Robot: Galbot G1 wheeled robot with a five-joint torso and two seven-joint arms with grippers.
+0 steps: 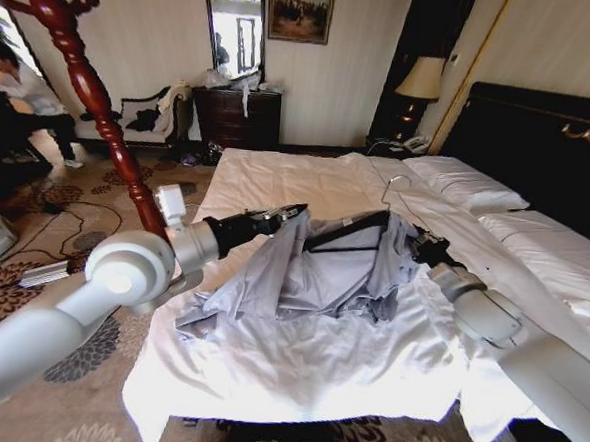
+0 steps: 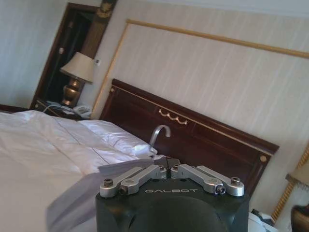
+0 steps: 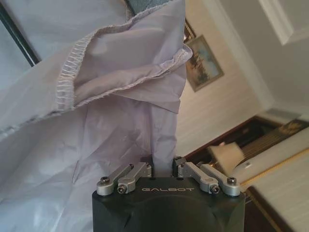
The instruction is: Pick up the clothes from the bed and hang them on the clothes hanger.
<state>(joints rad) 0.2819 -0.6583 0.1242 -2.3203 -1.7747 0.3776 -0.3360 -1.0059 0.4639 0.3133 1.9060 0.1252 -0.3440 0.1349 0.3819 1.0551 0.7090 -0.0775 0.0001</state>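
Clothes [image 1: 301,282]: thin, matt blue-grey woven cloth, creased, with stitched hems. Clothes hanger [image 1: 350,229]: slim black bar, silver wire hook. Bed [image 1: 277,180]: white matt cotton sheet, wrinkled; dark glossy headboard with gold trim. Left end effector [image 2: 168,169] and right end effector [image 3: 164,166]: brushed metal linkages on matt black housings. Coat stand [image 1: 92,98]: polished turned red-brown wood.
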